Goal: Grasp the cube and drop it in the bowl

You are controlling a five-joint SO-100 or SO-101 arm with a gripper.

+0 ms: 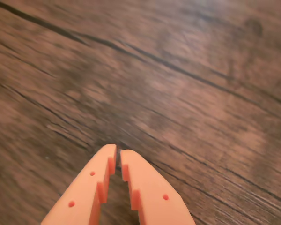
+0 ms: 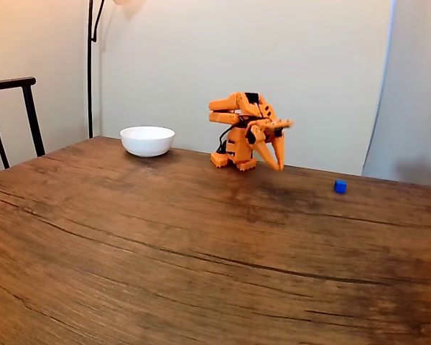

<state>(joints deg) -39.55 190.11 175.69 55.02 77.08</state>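
Observation:
A tiny bright blue cube (image 2: pixel 340 186) rests on the wooden table at the far right in the fixed view. The white bowl (image 2: pixel 147 140) stands at the back left, well apart from it. The orange arm sits folded between them, and its gripper (image 2: pixel 278 167) points down just above the table, left of the cube. In the wrist view the two orange fingers come up from the bottom edge; the gripper (image 1: pixel 118 151) is shut with nothing between the tips, over bare wood.
The brown wooden table (image 2: pixel 165 251) has wide free room in front of the arm. A dark chair (image 2: pixel 14 115) stands at the left edge and a lamp pole (image 2: pixel 90 65) rises behind the bowl, near the wall.

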